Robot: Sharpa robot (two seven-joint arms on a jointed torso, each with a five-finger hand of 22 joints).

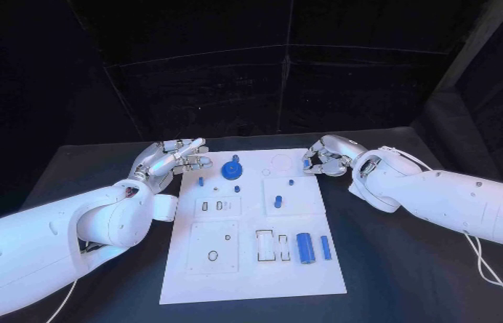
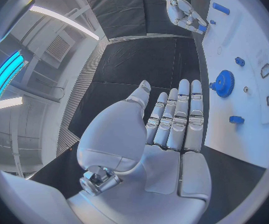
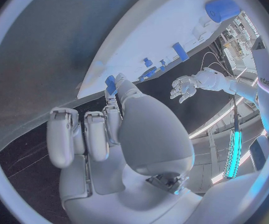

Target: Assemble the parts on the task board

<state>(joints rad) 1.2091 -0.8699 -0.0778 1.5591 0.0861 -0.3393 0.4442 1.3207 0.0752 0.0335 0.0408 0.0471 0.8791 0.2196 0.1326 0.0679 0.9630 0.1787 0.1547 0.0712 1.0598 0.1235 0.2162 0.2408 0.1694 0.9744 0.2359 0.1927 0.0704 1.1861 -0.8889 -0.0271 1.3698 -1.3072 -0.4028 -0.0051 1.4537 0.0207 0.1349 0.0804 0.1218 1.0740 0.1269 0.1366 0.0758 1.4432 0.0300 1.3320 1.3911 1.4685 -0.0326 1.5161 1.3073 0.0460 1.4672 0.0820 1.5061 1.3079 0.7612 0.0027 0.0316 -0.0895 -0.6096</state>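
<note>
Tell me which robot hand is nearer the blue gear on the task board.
Left. The left robot hand is just beside the blue gear; the right robot hand is across the board's far edge.

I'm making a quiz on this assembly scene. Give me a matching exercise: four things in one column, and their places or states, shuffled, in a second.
Things:
1. blue gear
2. large blue cylinder
3. left hand
4. right hand

Places or states:
A. pinches a small blue part at the board's far right edge
B. lies on the near right part of the task board
C. open, fingers straight, beside the board's far left edge
D. on the far left part of the board

Pairs: 1-D, 2-B, 3-C, 4-A
</note>
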